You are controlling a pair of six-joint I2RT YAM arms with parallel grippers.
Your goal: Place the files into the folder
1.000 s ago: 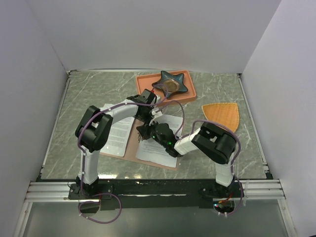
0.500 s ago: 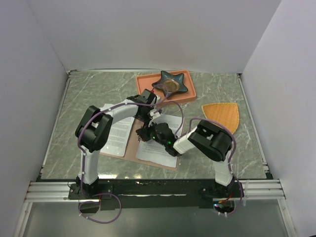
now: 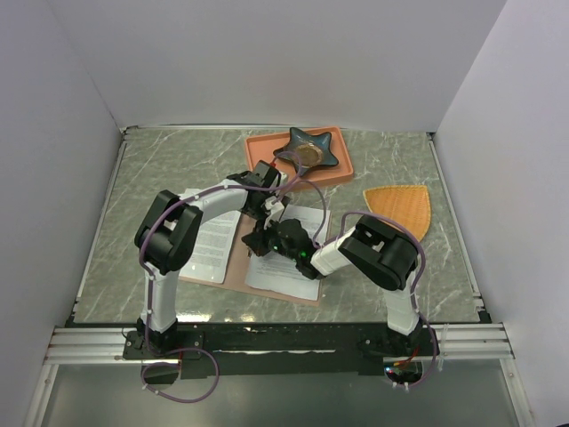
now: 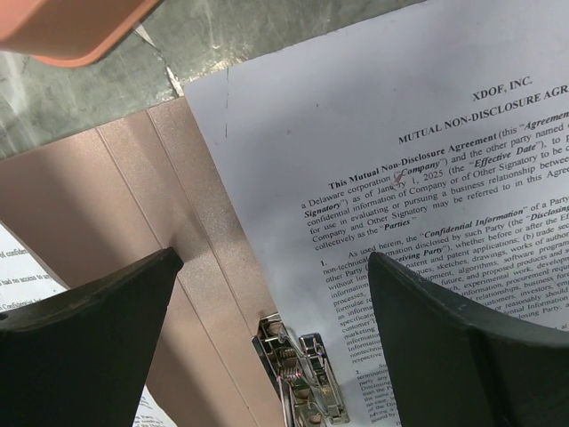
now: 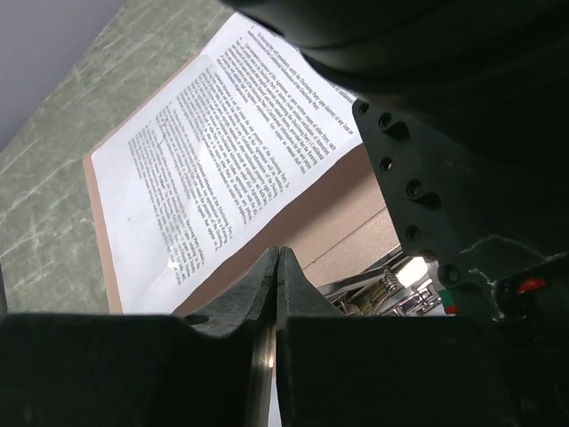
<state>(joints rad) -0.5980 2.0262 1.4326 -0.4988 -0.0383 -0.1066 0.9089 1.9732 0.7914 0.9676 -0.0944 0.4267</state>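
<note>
The pinkish-brown folder (image 3: 234,267) lies open on the table. One printed white sheet (image 3: 212,240) lies on its left half and another (image 3: 286,267) on its right half. My left gripper (image 3: 272,210) hangs open just above the spine. In the left wrist view it (image 4: 274,267) straddles the silver clip (image 4: 302,374), with the right sheet (image 4: 400,151) and bare folder card (image 4: 107,196) below. My right gripper (image 3: 259,242) is shut and empty. In the right wrist view its tips (image 5: 277,253) sit low over the folder (image 5: 329,231), just left of the clip (image 5: 382,289). The left sheet (image 5: 204,151) lies beyond.
A salmon-orange tray (image 3: 342,169) holding a dark star-shaped dish (image 3: 307,151) stands behind the folder; its corner shows in the left wrist view (image 4: 71,27). An orange fan-shaped mat (image 3: 400,206) lies at the right. The two grippers are close together over the spine.
My right gripper has edged slightly down toward the clip, its elbow shifting left. The left arm and the sheets have hardly moved.
</note>
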